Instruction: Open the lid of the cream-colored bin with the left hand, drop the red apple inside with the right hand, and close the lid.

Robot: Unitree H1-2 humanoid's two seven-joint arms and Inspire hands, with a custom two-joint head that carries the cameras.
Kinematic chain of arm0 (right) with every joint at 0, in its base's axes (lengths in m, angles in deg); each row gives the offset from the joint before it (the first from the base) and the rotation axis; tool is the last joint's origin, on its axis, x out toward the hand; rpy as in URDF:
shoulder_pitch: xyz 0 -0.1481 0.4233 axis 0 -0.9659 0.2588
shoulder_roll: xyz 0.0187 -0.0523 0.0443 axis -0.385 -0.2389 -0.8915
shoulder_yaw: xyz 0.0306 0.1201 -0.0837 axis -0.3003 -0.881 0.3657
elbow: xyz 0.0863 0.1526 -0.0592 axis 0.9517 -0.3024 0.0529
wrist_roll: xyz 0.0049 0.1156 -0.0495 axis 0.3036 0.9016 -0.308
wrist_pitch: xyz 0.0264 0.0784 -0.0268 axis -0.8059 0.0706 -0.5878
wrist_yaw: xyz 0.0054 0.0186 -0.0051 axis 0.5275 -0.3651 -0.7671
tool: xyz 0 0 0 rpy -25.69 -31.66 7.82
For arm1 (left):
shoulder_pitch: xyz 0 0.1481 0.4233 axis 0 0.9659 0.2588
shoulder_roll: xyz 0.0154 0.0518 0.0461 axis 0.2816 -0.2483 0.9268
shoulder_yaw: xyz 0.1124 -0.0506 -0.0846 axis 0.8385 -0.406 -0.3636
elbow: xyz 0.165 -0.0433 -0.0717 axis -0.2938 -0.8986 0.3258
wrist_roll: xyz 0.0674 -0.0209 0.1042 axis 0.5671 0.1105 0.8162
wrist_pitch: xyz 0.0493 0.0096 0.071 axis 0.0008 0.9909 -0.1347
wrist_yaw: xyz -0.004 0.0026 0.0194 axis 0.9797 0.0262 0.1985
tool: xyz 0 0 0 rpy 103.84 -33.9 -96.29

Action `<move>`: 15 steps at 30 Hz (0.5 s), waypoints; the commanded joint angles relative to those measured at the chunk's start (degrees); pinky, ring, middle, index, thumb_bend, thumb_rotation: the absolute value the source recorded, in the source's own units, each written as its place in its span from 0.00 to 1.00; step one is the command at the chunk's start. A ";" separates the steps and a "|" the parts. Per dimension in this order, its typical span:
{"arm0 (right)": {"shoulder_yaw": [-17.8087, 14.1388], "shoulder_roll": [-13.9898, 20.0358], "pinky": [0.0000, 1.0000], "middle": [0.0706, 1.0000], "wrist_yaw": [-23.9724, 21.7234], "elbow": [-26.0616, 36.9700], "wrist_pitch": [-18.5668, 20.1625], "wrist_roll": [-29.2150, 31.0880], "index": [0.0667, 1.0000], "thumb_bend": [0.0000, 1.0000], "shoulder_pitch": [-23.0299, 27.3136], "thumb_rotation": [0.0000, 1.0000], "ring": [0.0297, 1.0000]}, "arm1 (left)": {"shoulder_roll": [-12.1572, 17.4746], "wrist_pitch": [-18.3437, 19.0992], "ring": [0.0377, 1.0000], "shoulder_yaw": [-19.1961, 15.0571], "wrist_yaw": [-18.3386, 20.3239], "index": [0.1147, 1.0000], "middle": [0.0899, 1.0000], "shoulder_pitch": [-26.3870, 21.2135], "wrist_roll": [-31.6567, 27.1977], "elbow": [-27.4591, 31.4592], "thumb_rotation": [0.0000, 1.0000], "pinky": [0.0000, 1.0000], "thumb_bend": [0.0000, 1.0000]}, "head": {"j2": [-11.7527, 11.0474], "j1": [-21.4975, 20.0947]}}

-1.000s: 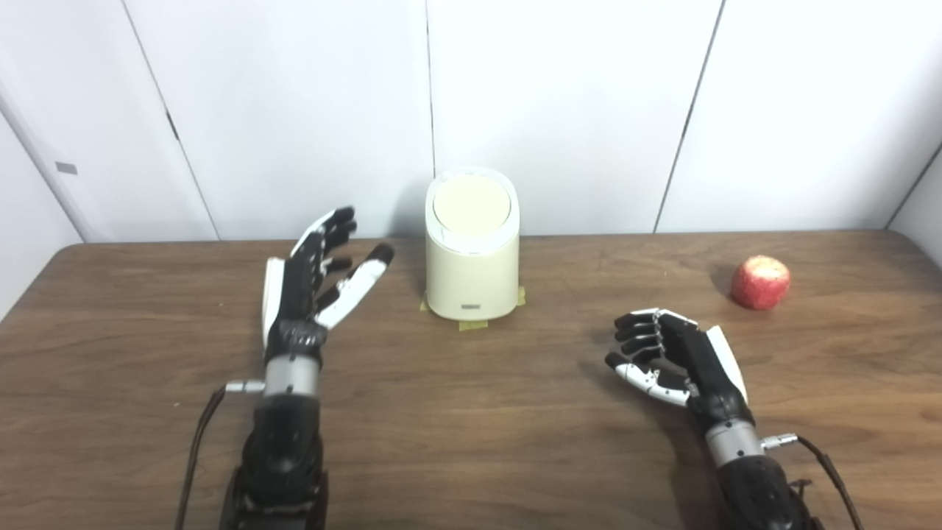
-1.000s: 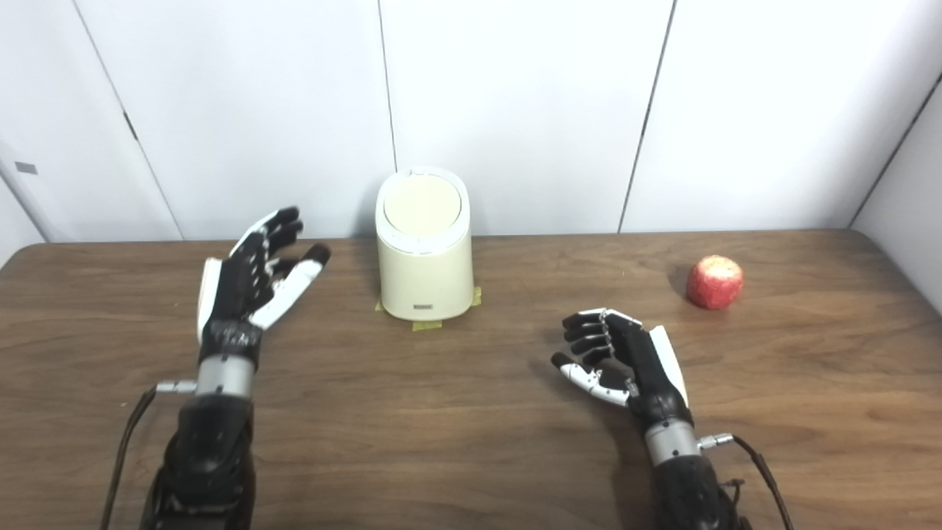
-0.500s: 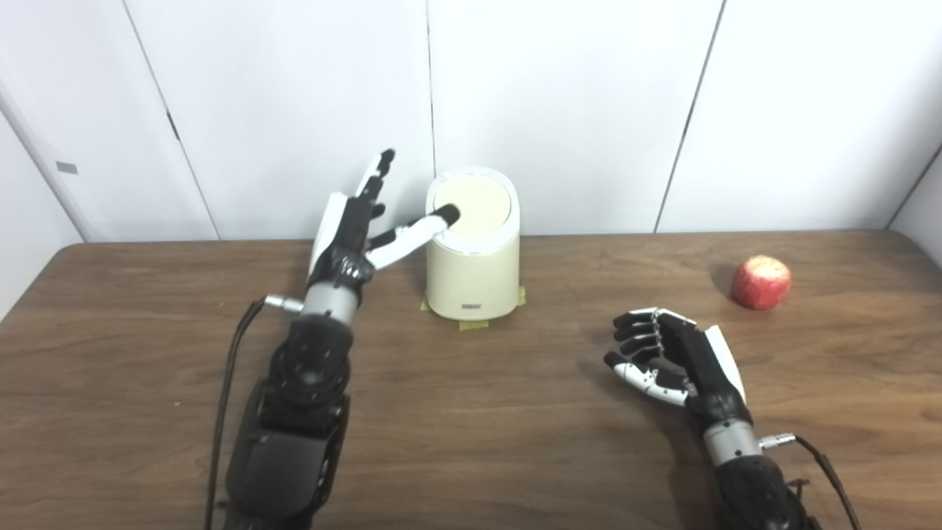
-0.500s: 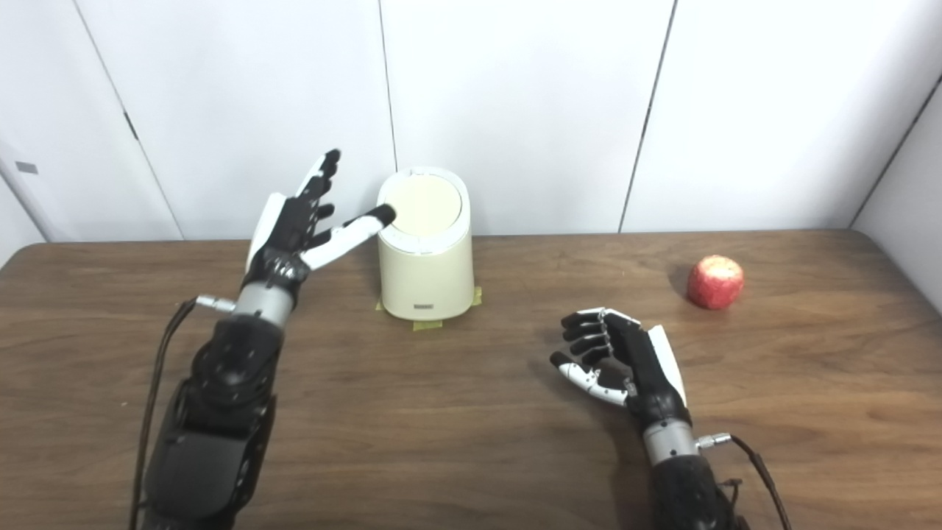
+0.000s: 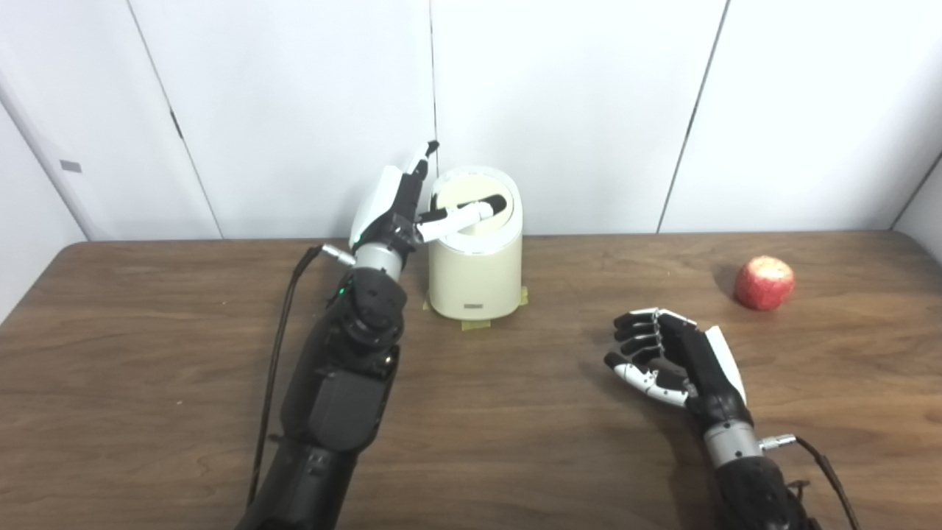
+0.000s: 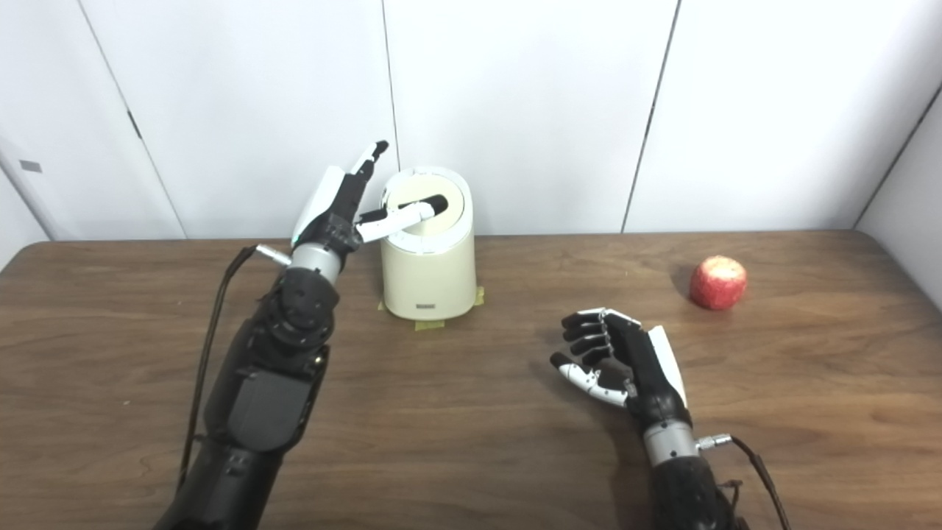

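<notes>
The cream-colored bin [image 5: 475, 269] stands upright at the table's back centre, its round lid [image 5: 478, 217] lying flat on top. My left hand [image 5: 401, 206] is open beside the bin's left rim. Its thumb [image 5: 464, 213] stretches across the lid, while the other fingers point up toward the wall. The red apple [image 5: 764, 283] rests on the table at the far right, untouched. My right hand [image 5: 673, 357] hovers low over the table, well to the left of and nearer than the apple, fingers loosely curled and apart, holding nothing.
Strips of tape [image 5: 475, 322] mark the bin's base on the brown wooden table [image 5: 471, 412]. White wall panels [image 5: 589, 110] stand directly behind the bin. Cables trail from both wrists.
My left arm has reached forward and right, carrying the hand from the open table to the bin; the thumb now lies across the lid. The right hand and apple have not moved.
</notes>
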 commanded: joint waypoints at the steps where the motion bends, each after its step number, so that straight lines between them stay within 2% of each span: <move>1: 0.23 -0.02 0.50 0.56 -0.05 1.38 -1.00 0.06 0.56 0.29 1.48 0.05 0.55 | -0.20 -0.45 1.00 -0.54 -0.27 1.00 1.00 -4.29 1.89 -0.30 0.69 1.00 0.89 | 0.05 0.05; 8: 0.22 -0.37 0.49 0.55 0.23 1.70 -0.48 0.01 0.56 0.29 1.34 0.04 0.54 | -0.04 -0.45 1.00 -0.89 0.29 1.00 1.00 -6.29 4.35 -4.40 0.81 1.00 0.87 | 0.05 -0.23; 15: 0.38 -0.22 0.49 0.55 -0.08 1.92 -0.20 0.04 0.55 0.29 1.25 0.04 0.54 | -0.05 -0.45 1.00 -1.02 -0.80 1.00 1.00 -7.29 4.52 -7.93 0.79 1.00 0.87 | -0.05 -0.32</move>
